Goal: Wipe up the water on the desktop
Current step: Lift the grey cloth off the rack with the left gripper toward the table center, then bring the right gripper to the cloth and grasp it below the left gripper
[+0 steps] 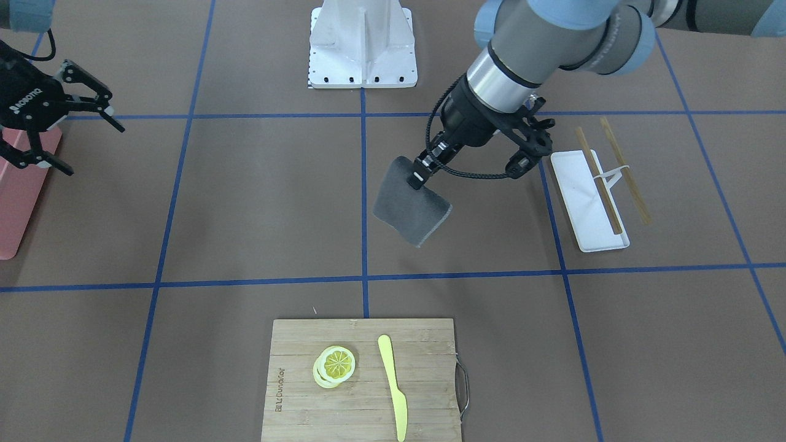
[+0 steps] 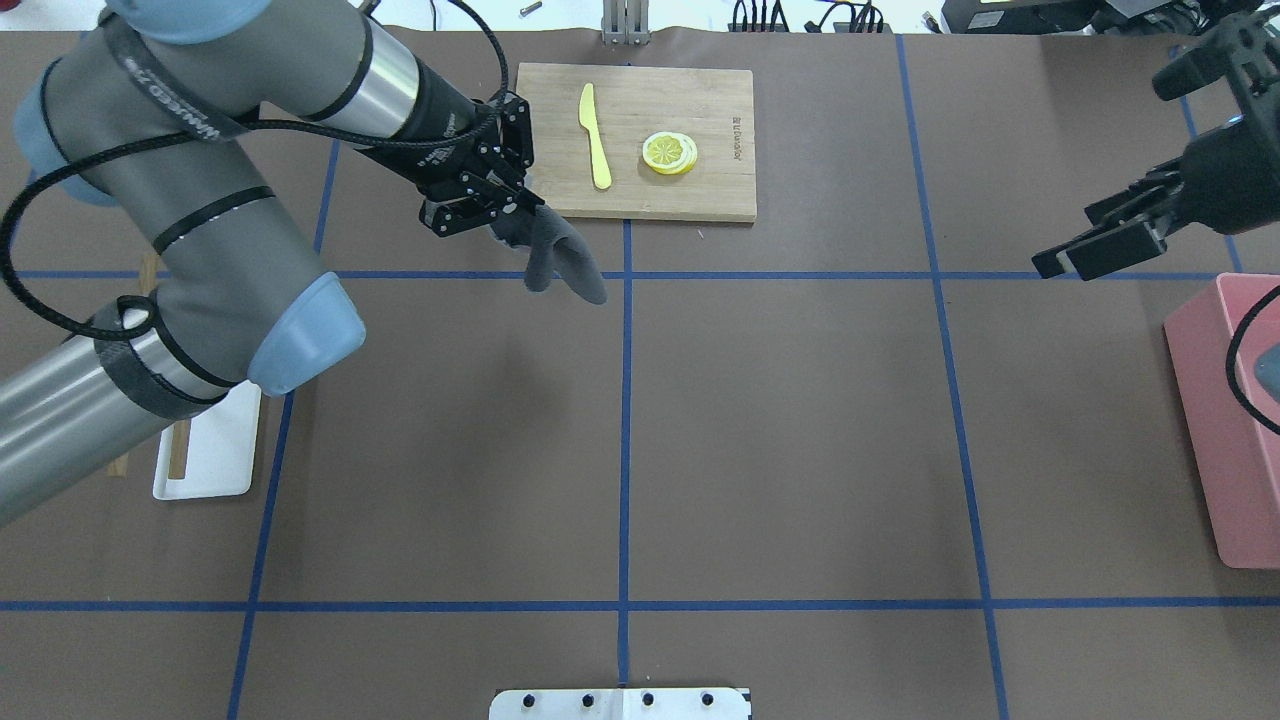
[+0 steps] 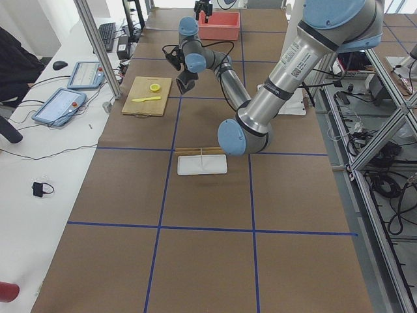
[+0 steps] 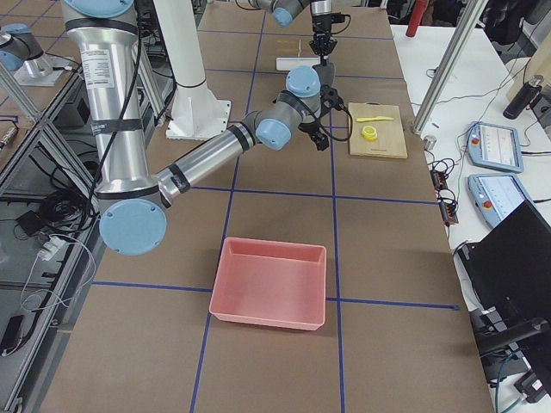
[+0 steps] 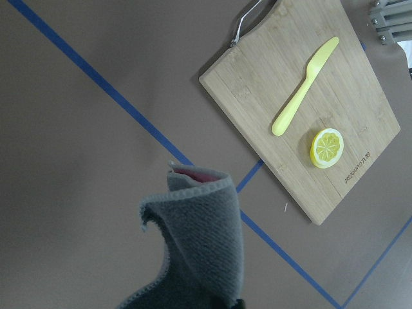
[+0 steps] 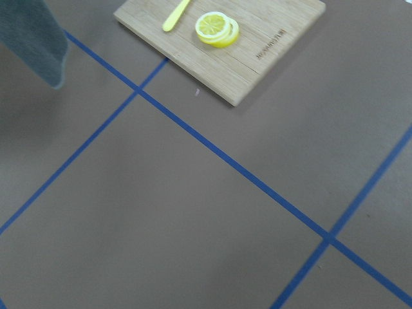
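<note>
The cutting board [image 1: 362,380] is cut off by the front-facing view's lower edge. Well off to the board's side, the white tray [image 2: 215,455] is half covered overhead by the left arm [image 2: 200,250]. Far on the board's other side, the pink bin [image 2: 1225,420] is clipped by the frame. Beside the board in the left wrist view, the grey cloth [image 5: 199,251] is cropped below, and the left end effector [image 1: 419,177] gripping it is hidden.

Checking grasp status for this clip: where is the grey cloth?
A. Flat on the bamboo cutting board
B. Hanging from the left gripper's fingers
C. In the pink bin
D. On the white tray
B: the grey cloth dangles from the left gripper, which is shut on its top edge.
</note>
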Controlling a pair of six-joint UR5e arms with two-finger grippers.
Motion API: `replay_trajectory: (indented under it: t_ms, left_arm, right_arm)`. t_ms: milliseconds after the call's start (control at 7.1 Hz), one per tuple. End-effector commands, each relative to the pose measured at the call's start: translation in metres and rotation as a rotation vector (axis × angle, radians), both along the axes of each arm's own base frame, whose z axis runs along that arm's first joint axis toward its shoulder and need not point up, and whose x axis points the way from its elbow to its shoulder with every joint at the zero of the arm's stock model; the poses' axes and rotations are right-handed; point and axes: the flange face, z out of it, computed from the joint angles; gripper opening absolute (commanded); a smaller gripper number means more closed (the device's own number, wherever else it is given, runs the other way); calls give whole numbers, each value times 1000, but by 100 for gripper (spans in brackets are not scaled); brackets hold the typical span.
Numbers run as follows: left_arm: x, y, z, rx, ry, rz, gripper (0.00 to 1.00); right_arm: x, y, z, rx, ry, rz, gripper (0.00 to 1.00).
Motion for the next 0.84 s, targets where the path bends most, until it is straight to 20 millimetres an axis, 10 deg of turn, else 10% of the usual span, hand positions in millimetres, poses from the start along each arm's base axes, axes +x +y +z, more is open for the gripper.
replay_trajectory:
  t_ms: [0,704]
  left_arm:
    - [25,9,-30,-36,3,-22,0]
    - [56,30,-80,-59,41,15,0]
  right_arm:
    - [-67,13,-46,112,-1,15,100]
    - [-174,82,-87,243,-9,113,100]
